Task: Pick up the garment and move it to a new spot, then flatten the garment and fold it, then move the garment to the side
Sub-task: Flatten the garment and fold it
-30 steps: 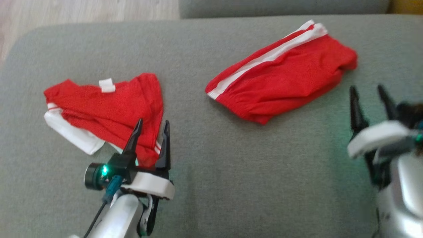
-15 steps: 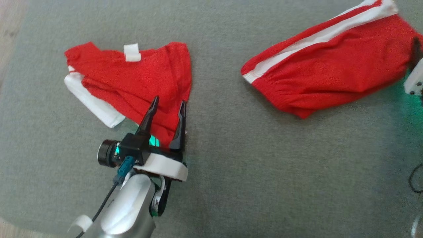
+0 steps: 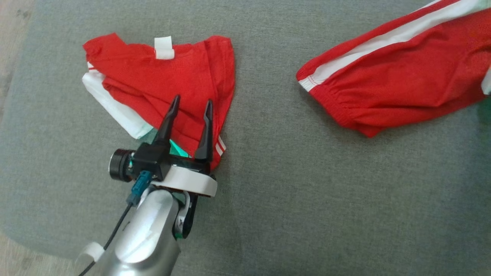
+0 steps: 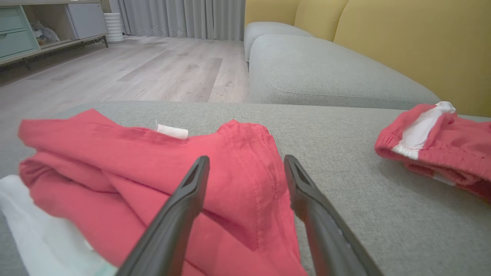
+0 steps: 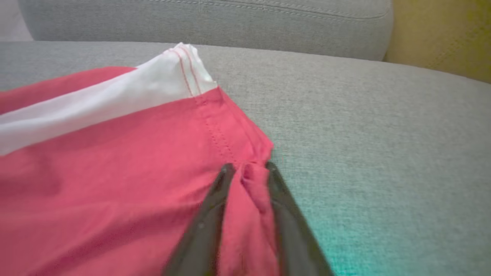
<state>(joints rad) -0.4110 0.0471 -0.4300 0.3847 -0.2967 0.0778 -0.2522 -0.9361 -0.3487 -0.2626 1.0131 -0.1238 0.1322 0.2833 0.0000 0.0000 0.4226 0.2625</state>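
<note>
a: right gripper [image 5: 249, 166], condition?
b: jaws narrow, a fold of the right garment [image 5: 115, 172] pinched between them, at the red hem corner beside the white stripe.
a: how does that garment lie?
b: flat on the sofa cushion [image 3: 307, 191], long axis slanting across the head view (the pinch looks to be at the end away from the middle).
a: left gripper [image 3: 192, 100]?
b: wide, holding nothing, over the left garment [image 3: 153, 80], well apart. judged: the right arm lifts.
</note>
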